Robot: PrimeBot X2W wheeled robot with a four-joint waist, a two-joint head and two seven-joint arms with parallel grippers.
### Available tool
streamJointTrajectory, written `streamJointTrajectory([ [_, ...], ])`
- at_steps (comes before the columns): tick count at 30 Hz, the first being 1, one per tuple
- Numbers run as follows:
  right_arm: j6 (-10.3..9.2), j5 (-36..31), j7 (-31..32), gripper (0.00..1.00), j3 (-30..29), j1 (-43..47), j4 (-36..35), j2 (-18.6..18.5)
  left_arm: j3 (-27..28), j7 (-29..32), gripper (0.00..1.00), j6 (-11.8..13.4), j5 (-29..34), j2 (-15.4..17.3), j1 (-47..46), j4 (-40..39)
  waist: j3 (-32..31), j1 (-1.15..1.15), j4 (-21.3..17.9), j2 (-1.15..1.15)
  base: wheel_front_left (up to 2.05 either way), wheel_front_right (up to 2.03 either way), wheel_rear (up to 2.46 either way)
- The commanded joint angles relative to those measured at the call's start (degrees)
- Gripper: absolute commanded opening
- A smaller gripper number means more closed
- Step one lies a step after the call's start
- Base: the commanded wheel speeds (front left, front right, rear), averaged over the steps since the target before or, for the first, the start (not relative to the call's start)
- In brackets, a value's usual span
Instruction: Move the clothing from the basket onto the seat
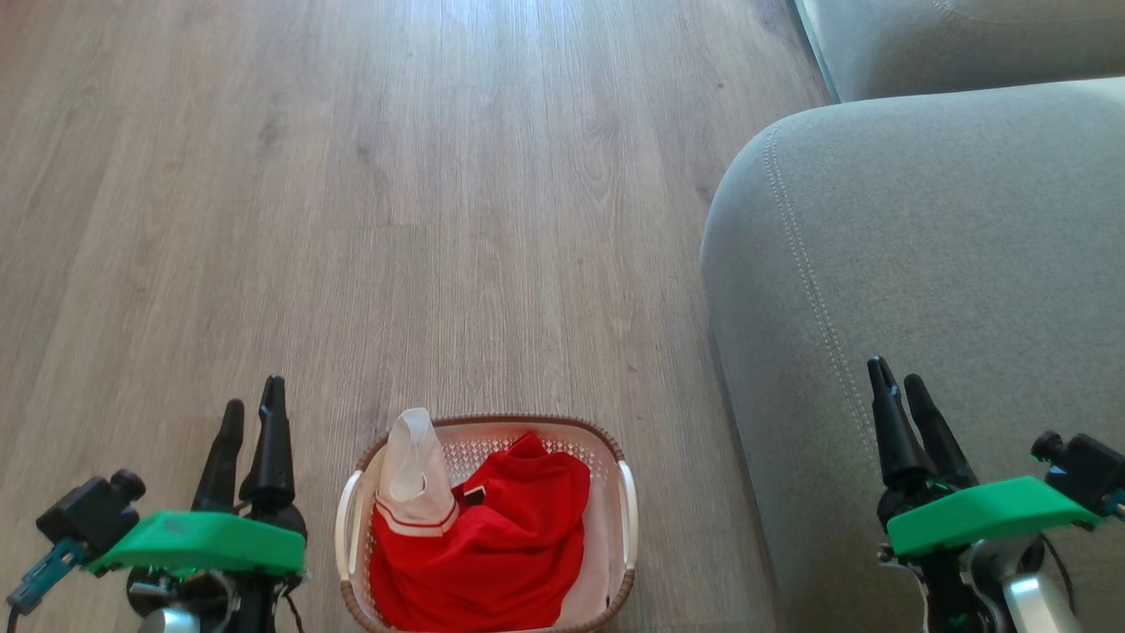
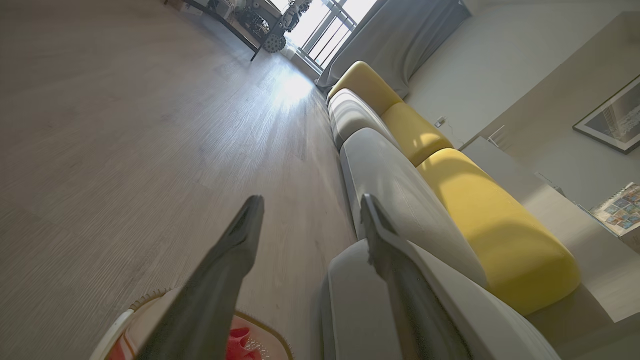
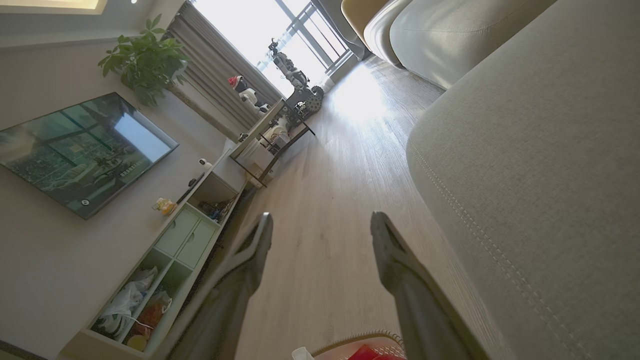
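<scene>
The left end effector [image 1: 253, 396] and right end effector [image 1: 894, 371] are hanging with fingers apart, gripping nothing, on either side of the basket [image 1: 527, 420]. The red clothing [image 1: 501, 536] is lying heaped inside that basket, which is sitting on the wooden floor [image 1: 395, 176] near the grey seat [image 1: 949, 264] to its right.

The basket [image 1: 626, 492] on the wood floor [image 1: 352, 220] holds red clothing [image 1: 501, 545], the seat [image 1: 923, 264] stands near its right, and the left gripper [image 1: 253, 396] and right gripper [image 1: 895, 371] flank it, jaws apart.
</scene>
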Motion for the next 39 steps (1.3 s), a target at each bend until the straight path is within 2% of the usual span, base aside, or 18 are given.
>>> streamJointTrajectory([
  [1, 0.01, -1.7, -0.9, 1.0, 1.1, -2.5, -2.6, -1.3, 0.6, -0.8, 1.0, -0.2, 1.8, 0.9, -2.6, -2.7, 0.0, 0.0, 0.0, 0.0, 0.0, 0.0, 0.0],
  [39, 0.0, -27.1, -7.5, 1.0, 3.7, -2.5, -6.5, -1.1, 0.1, -7.4, 1.0, -0.4, 29.3, 0.8, -2.6, -6.2, 0.0, 0.0, -0.5, 0.0, 0.0, 0.0, 0.0],
])
